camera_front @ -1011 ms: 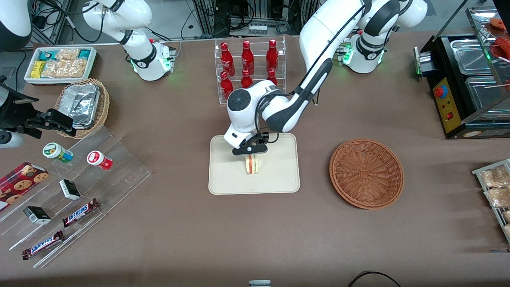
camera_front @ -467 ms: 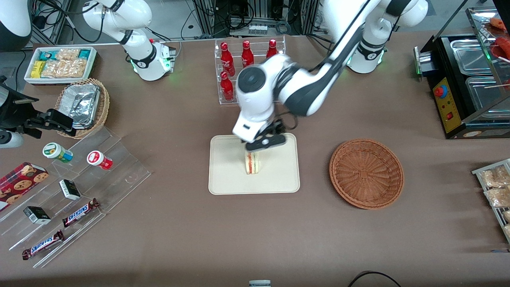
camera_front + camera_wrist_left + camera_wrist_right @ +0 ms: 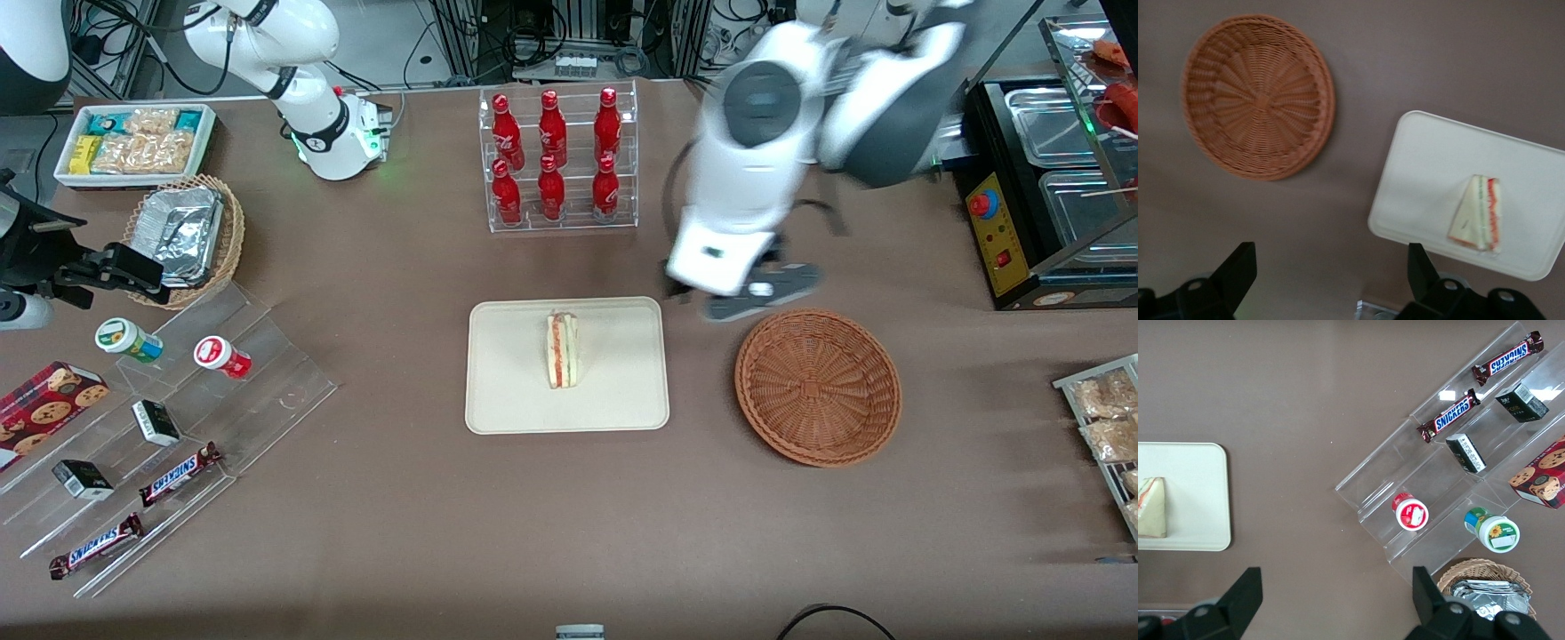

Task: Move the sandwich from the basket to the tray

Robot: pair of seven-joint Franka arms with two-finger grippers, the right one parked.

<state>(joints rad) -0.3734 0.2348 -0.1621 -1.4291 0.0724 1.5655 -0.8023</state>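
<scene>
On the brown cloth-covered table (image 3: 373,498) in the front view, the sandwich (image 3: 562,349) stands on edge near the middle of the cream tray (image 3: 507,391), its red and green layers showing. The wicker basket (image 3: 818,387) sits well apart from the tray, toward the working arm's end, with nothing in it. The gripper (image 3: 751,298) hangs in the air above the bare cloth between tray and basket, just beside the basket's rim, holding nothing. A clear rack of red bottles (image 3: 556,156) stands farther from the camera than the tray. Cables and metal frames fill the room past the table's edge.

From the left wrist view, the basket (image 3: 1258,97) and the tray (image 3: 1431,167) lie on the brown cloth with a gap between them, and the sandwich (image 3: 1478,213) rests on the tray. The two black fingers (image 3: 1238,273) are spread wide apart.

From the right wrist view, the tray (image 3: 1198,493) bears the sandwich (image 3: 1153,508), and a clear stepped stand (image 3: 1451,473) holds chocolate bars and small tubs.
</scene>
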